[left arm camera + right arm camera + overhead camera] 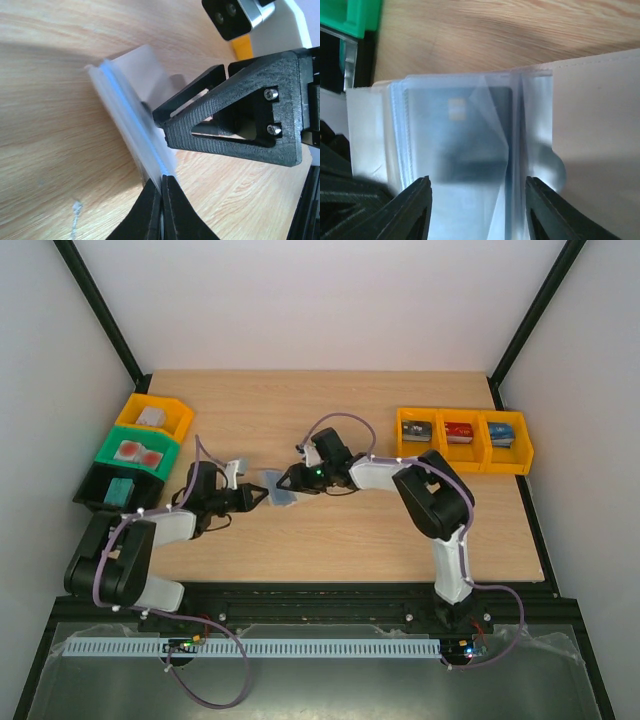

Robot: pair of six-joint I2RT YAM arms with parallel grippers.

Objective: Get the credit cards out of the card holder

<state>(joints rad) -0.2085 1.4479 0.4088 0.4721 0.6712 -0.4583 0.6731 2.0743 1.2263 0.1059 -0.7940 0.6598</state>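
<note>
The card holder lies open at the table's middle, between the two grippers. In the left wrist view it is a pale, blue-edged stack of sleeves seen edge-on. My left gripper is shut on its near edge and also shows in the top view. My right gripper is open and hovers just over the clear sleeves, its fingers either side of them. A dark grey credit card with a chip sits inside a clear sleeve. The beige cover spreads to the right. The right gripper's fingers show close by in the left wrist view.
Yellow, green and black bins stand stacked at the left edge. A row of three yellow bins at the back right holds small flat grey, red and blue items. The green bin's corner shows in the right wrist view.
</note>
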